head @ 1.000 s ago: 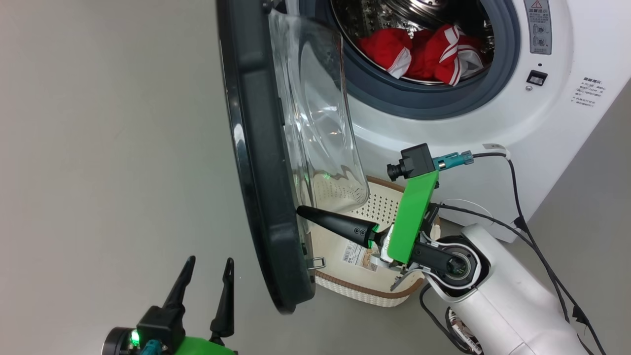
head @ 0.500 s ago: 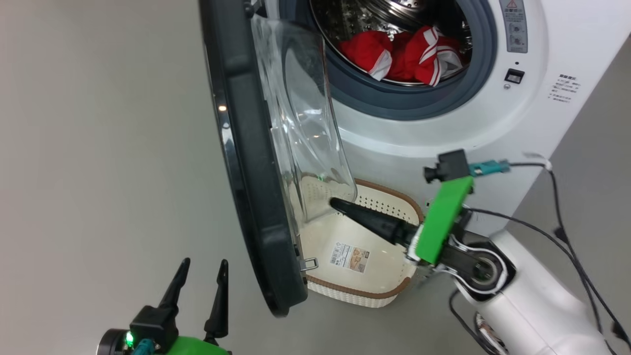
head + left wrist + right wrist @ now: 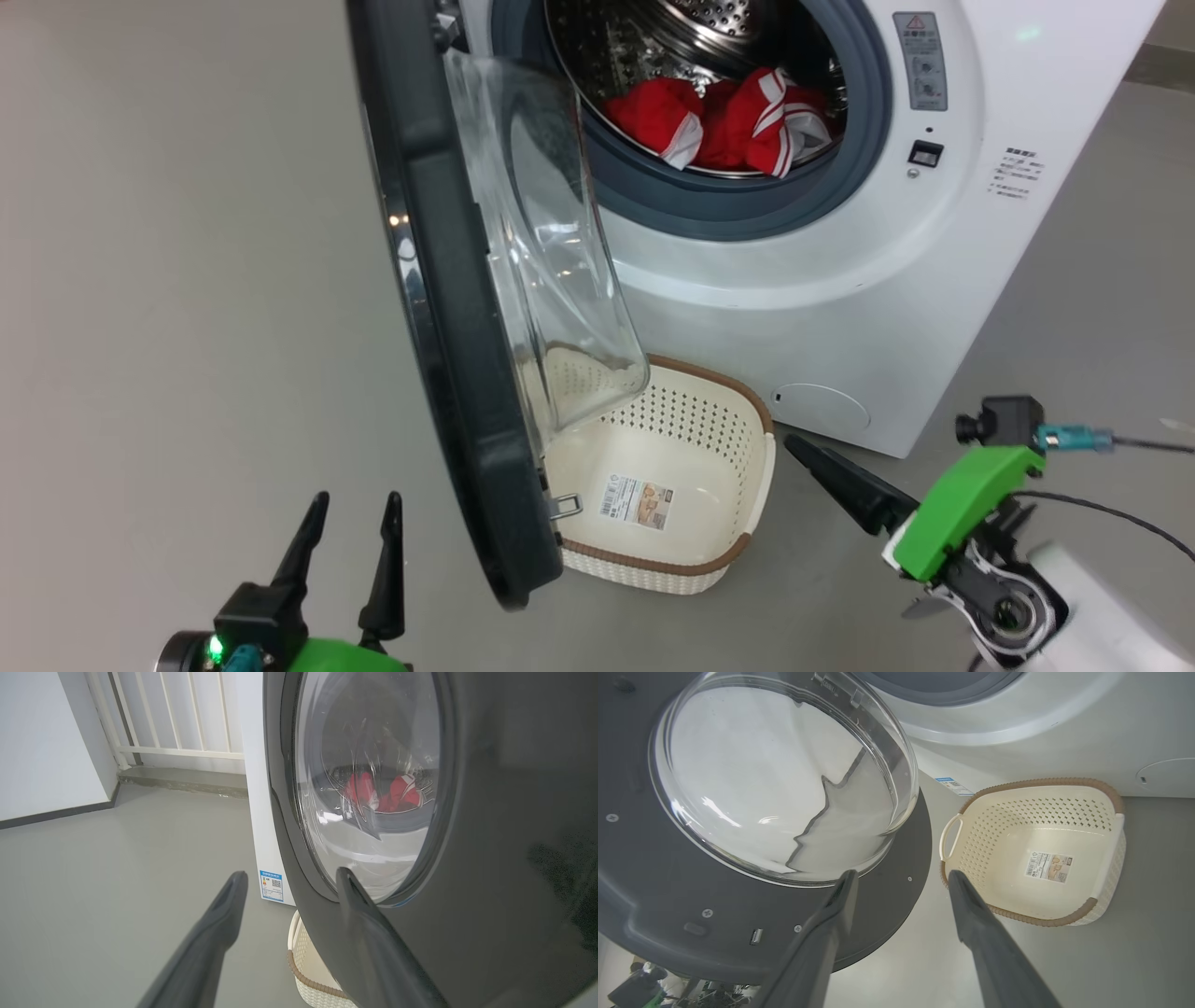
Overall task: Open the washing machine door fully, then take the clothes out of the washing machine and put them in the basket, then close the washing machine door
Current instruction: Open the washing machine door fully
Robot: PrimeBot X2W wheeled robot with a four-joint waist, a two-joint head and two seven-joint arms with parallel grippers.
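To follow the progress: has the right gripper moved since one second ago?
Yes. The right gripper drew back from the door, from over the basket to outside its right rim.

One washer (image 3: 840,280), one door (image 3: 439,308), one basket (image 3: 653,569), a left end effector (image 3: 358,499) and a right end effector (image 3: 902,873).
The washer has a single round door and one blue sticker (image 3: 271,885) on its side. The basket holds one paper label (image 3: 635,499). The clothes (image 3: 719,117) form one red heap with two lumps showing, and the number of garments cannot be told. That makes two end effectors, each with two dark fingers (image 3: 210,933).
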